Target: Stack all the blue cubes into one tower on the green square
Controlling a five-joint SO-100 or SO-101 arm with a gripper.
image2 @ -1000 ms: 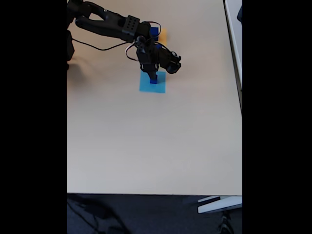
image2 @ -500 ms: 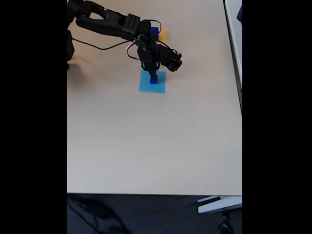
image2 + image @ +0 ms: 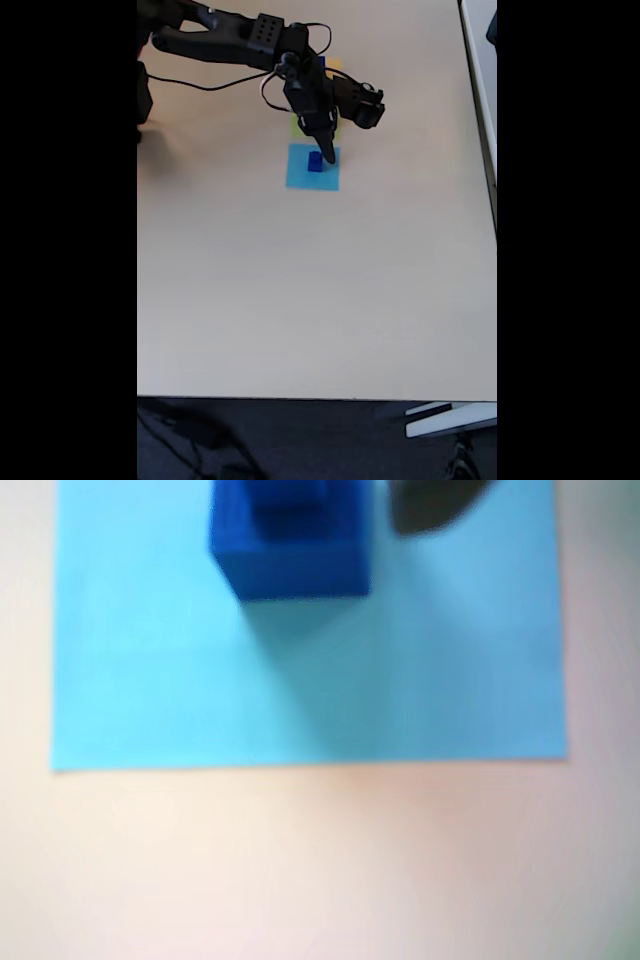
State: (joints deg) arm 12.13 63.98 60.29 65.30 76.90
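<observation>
Dark royal-blue solid cube (image 3: 290,540), a smaller knob on top, sits at twelve o'clock on the flat light-blue paper square (image 3: 300,670); black two-finger gripper (image 3: 326,155) hovers just above, finger spacing unclear through blur.

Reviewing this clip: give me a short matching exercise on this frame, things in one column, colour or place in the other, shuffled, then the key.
Things:
1. cube
2. paper square
3. table
4. gripper

Descriptions:
A. light blue, flat on the table
B. beige
C. black, pointing down by the cube in the fixed view
D. dark blue, standing on the paper square

Pairs: 1-D, 2-A, 3-B, 4-C
</observation>
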